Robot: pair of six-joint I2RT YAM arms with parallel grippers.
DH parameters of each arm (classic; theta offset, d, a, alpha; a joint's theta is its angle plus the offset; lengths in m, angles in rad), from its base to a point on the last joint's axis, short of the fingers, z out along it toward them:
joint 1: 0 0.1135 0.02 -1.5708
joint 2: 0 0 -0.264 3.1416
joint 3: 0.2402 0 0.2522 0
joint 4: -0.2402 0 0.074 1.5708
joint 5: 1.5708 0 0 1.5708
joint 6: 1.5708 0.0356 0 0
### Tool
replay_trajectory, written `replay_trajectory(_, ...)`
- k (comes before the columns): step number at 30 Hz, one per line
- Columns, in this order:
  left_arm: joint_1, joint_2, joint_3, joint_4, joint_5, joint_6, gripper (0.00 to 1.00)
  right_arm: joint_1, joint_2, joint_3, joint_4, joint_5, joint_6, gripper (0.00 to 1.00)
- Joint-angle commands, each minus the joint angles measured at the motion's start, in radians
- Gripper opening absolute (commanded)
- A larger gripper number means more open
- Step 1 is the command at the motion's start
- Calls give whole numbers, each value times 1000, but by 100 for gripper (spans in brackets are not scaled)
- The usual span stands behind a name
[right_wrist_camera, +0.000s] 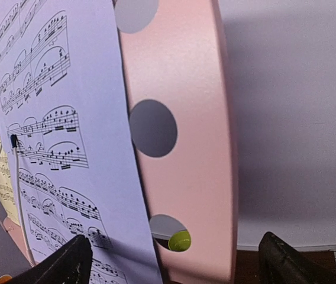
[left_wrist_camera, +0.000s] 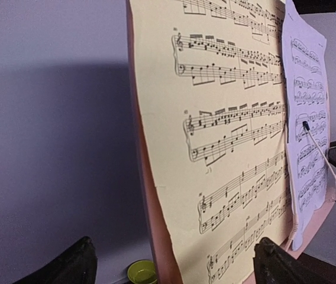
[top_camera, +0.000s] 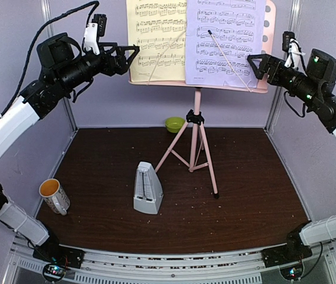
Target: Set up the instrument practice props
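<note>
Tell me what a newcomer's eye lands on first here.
The pink music stand in the middle of the table, holding a yellow sheet and a lavender sheet side by side. The left gripper and right gripper hang open at either edge of its desk. A pale-grey metronome stands in front.

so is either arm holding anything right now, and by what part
Nothing is held. The left end effector is open beside the left edge of the pink music stand, the right end effector open beside its right edge; neither grips it.

Black arms (top_camera: 76, 68) with white link covers (top_camera: 2, 139) and black cable (top_camera: 31, 50).
</note>
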Motion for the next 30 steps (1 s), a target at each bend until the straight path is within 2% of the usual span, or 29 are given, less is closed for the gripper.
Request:
replay_trajectory(1, 7, 17, 50, 31, 39, -24, 94, 43, 22, 58, -7, 130, -78, 97)
replay_trajectory(16, 7, 20, 44, 42, 41, -21, 92, 78, 15, 50, -10, 217, -178, 71)
replay_trajectory(24, 8, 11, 37, 38, 35, -10, 91, 78, -7, 48, -22, 243, -239, 62)
replay_trajectory(30, 8, 8, 37, 40, 33, -5, 90, 77, -24, 28, -19, 268, -253, 49)
